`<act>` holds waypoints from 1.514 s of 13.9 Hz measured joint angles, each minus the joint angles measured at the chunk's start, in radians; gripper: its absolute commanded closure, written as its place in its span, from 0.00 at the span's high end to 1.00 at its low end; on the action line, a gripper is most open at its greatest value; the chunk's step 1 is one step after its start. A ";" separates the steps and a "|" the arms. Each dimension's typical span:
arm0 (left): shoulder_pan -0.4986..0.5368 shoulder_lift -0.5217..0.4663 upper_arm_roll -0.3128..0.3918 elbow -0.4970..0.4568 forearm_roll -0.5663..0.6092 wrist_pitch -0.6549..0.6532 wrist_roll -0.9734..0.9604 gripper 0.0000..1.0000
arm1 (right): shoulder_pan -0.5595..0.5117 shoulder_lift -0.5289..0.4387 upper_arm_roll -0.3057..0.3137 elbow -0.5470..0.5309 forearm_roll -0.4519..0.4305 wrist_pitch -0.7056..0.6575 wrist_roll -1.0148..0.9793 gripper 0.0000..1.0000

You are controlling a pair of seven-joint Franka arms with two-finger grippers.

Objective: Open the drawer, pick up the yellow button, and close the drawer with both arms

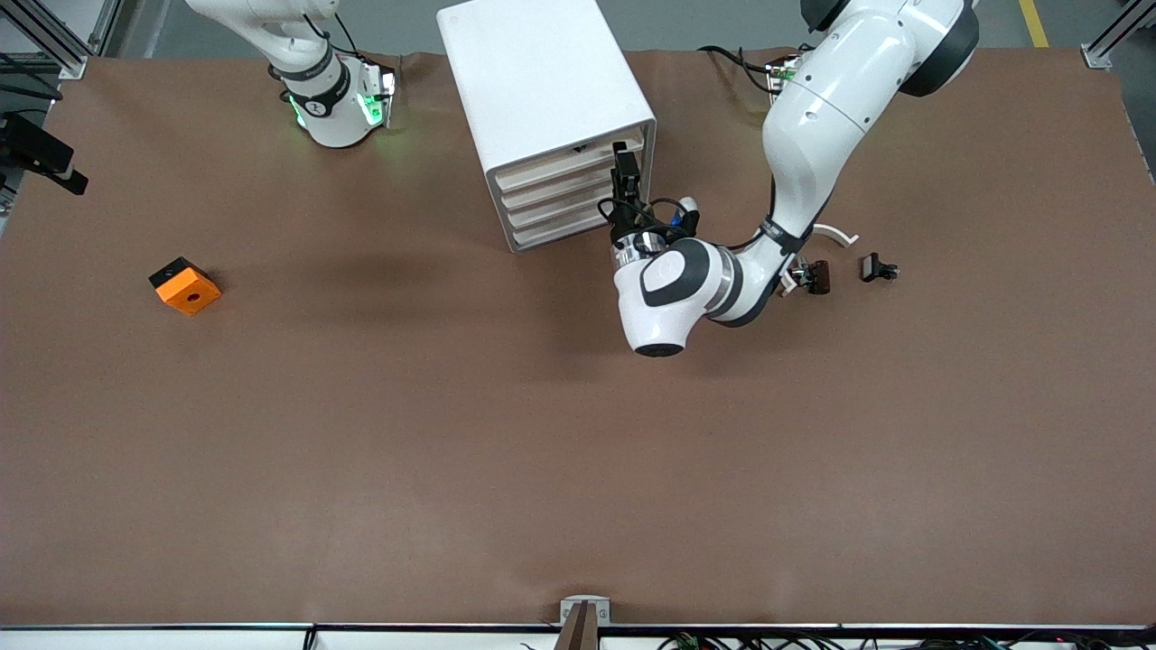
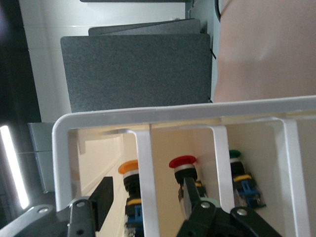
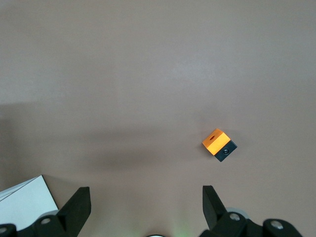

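Note:
The tall white cabinet (image 1: 533,81) stands near the robots' bases, with four shallow drawers in its front. My left gripper (image 1: 623,170) is at the front of the top drawer (image 1: 573,162), at the corner toward the left arm's end. In the left wrist view the left gripper (image 2: 148,183) is open, with the top drawer's white front lip (image 2: 144,163) between its fingers and not touching either. An orange-capped switch (image 2: 129,170) lies in that drawer. The button is that switch. My right gripper (image 3: 145,193) waits open, high over bare table near its base.
An orange square block (image 1: 185,286) with a hole lies on the table toward the right arm's end, also in the right wrist view as the orange block (image 3: 218,144). Red-capped (image 2: 183,165) and green-capped (image 2: 236,155) switches lie in lower drawers. Small dark parts (image 1: 817,275) (image 1: 878,268) lie by the left arm's elbow.

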 measured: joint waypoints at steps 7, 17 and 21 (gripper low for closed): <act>-0.035 0.000 -0.001 -0.044 -0.010 -0.028 0.000 0.02 | -0.001 0.083 -0.009 -0.003 0.000 0.008 0.000 1.00; -0.017 0.000 0.004 -0.039 -0.010 -0.032 -0.001 0.03 | -0.021 0.259 -0.016 0.005 -0.007 0.123 -0.011 1.00; 0.054 0.000 0.013 -0.006 0.000 -0.039 -0.003 0.06 | -0.001 0.258 -0.003 0.015 0.044 0.114 0.193 1.00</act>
